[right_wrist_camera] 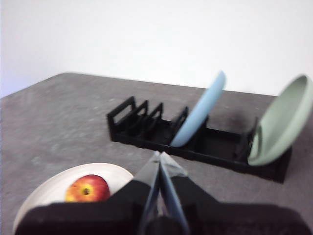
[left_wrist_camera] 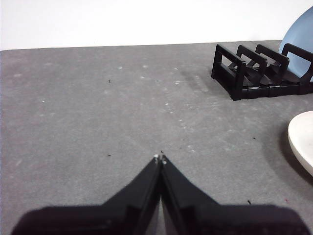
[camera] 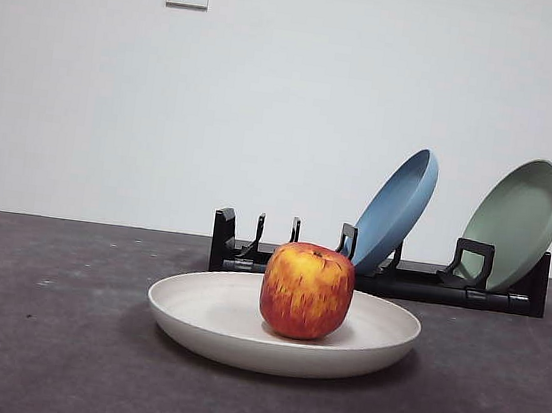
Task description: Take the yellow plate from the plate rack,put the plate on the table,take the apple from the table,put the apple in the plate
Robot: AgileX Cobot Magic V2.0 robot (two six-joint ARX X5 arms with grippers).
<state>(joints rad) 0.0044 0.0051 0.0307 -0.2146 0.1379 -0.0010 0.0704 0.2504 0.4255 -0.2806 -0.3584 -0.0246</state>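
Two glossy plates, a blue plate (camera: 394,211) and a sage-green plate (camera: 515,223), lean in the ribbed black plate rack (camera: 378,277). In front we see the streaked round apple (camera: 307,291) sitting in the matte, shallow yellow plate (camera: 221,323) on the speckled grey table (camera: 29,327). We find the left gripper (left_wrist_camera: 160,159) and right gripper (right_wrist_camera: 159,155) both closed and empty, above the table.

The apple (camera: 307,291) hides the middle of the plate rack (camera: 379,272) behind it, the left wrist view cuts the yellow plate (left_wrist_camera: 301,139) down to a sliver, and the right wrist view is blurred throughout.
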